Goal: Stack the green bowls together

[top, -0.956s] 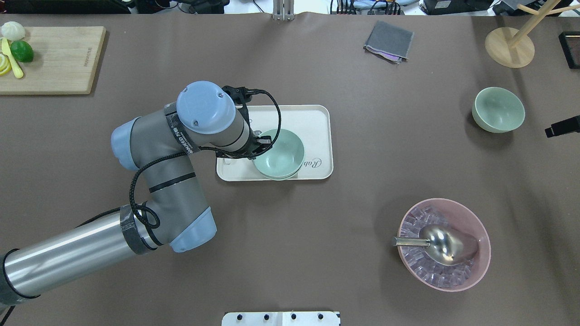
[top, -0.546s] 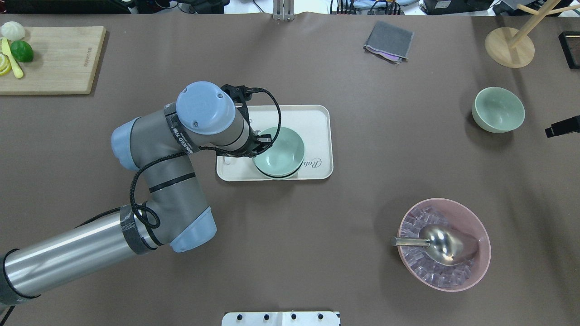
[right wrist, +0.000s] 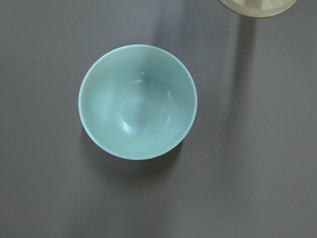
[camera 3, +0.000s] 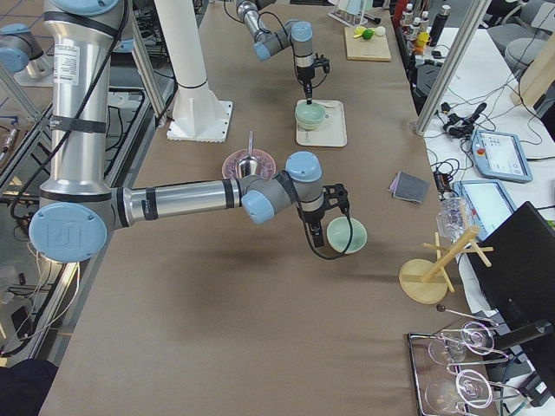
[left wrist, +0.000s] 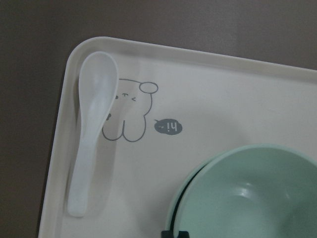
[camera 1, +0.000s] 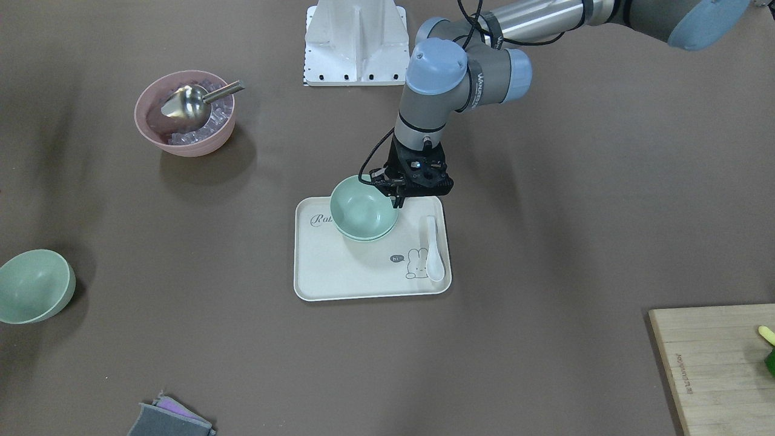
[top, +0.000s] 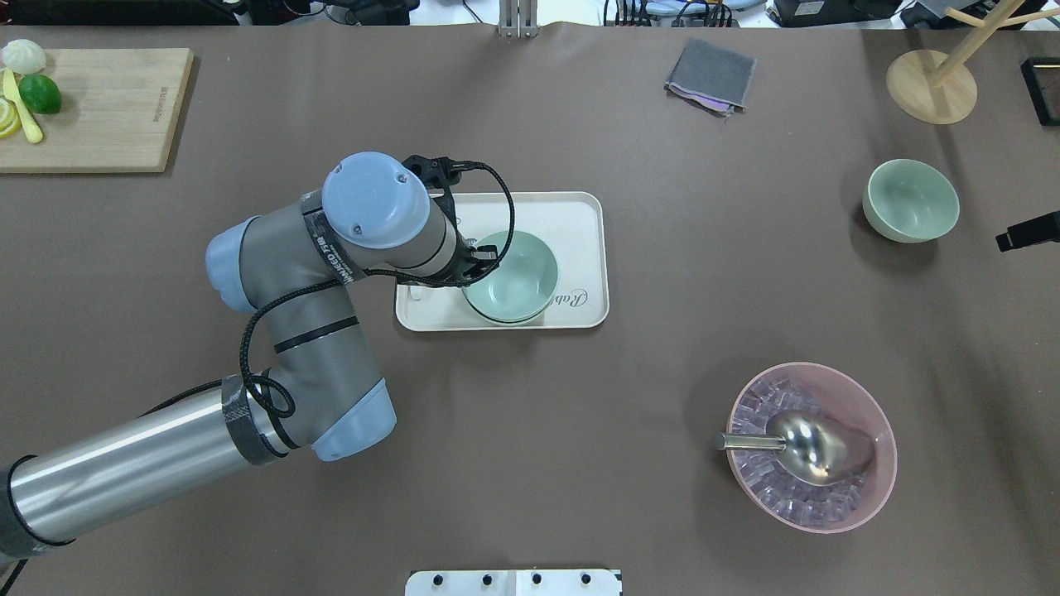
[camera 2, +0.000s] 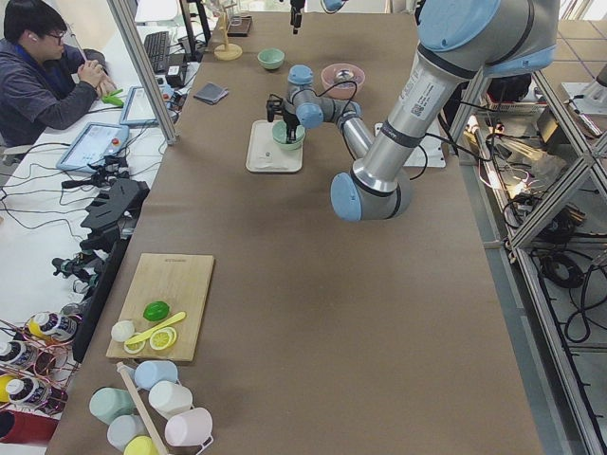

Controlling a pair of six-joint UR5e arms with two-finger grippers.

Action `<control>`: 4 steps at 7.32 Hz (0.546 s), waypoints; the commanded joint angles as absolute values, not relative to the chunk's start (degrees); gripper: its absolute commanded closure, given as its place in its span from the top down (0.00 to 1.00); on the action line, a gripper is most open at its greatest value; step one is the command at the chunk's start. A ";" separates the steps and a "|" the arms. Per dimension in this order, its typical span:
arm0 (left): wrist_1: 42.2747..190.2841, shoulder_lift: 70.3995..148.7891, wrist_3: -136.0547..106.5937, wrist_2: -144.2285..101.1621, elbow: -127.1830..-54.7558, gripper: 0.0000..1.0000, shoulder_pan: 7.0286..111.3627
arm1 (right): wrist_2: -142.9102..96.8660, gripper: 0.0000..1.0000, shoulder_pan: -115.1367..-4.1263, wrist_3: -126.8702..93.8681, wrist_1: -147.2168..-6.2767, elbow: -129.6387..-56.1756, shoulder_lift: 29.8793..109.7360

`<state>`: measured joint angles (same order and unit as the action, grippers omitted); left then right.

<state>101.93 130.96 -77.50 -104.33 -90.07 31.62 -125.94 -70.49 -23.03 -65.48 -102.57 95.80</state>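
Note:
Two pale green bowls (top: pixel 511 277) sit nested on the cream tray (top: pixel 571 215), also seen in the front view (camera 1: pixel 363 209). My left gripper (top: pixel 476 261) stands at the stack's rim (camera 1: pixel 396 198), its jaws closed on the edge of the top bowl (left wrist: pixel 247 198). A third green bowl (top: pixel 911 200) stands alone on the table at the far right and fills the right wrist view (right wrist: pixel 137 101). My right gripper (camera 3: pixel 316 236) hangs just beside and above it. I cannot tell whether it is open or shut.
A white spoon (camera 1: pixel 433 248) lies on the tray beside the stack. A pink bowl (top: pixel 890 463) with ice cubes and a metal scoop (top: pixel 816 447) sits front right. A cutting board (top: pixel 99 108), a grey cloth (top: pixel 710 74) and a wooden stand (top: pixel 932 87) line the far side.
The top green bowl still sits in the lower one; the gap between their rims has not closed. The left arm shifted only slightly.

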 commanded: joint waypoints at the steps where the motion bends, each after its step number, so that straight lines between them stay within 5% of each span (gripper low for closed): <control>1: 102.48 130.87 -77.34 -104.33 -90.09 0.00 31.55 | -125.95 1.00 -70.49 -23.03 -65.48 -102.57 95.80; 2: 104.74 130.52 -77.17 -104.33 -90.00 0.09 31.64 | -125.95 1.00 -70.49 -23.03 -65.39 -102.57 95.80; 4: 107.73 130.34 -76.91 -104.33 -90.17 0.59 31.73 | -125.95 1.00 -70.49 -23.03 -65.48 -102.57 95.80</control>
<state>105.50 130.51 -77.05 -104.33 -90.09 31.66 -125.95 -70.49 -23.03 -65.42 -102.57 95.80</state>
